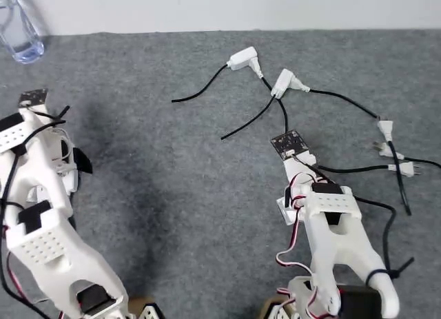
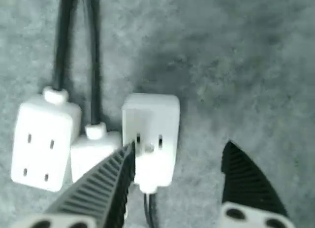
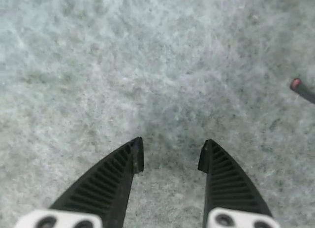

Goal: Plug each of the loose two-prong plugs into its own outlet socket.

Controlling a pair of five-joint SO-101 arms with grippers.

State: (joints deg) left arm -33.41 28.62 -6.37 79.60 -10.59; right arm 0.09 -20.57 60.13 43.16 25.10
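Observation:
Two white socket pieces (image 1: pixel 242 58) (image 1: pixel 286 81) on black cords lie at the far middle of the grey mat. Loose two-prong plugs (image 1: pixel 386 129) (image 1: pixel 406 169) lie at the right edge. In the left wrist view my left gripper (image 2: pixel 179 161) is open just above a white socket block (image 2: pixel 150 124) with two slots, which lies close to one finger (image 2: pixel 115 181). Beside it lie a small white plug body (image 2: pixel 93 146) and a wider socket block (image 2: pixel 42 139). My right gripper (image 3: pixel 170 156) is open over bare mat with nothing between its fingers.
The left arm (image 1: pixel 41 195) stands at the left edge, the right arm (image 1: pixel 331 222) at the near right, with black cords (image 1: pixel 358 169) running past it. A clear bottle (image 1: pixel 19 29) stands at the far left corner. A red-tipped cord end (image 3: pixel 296 84) lies off to one side.

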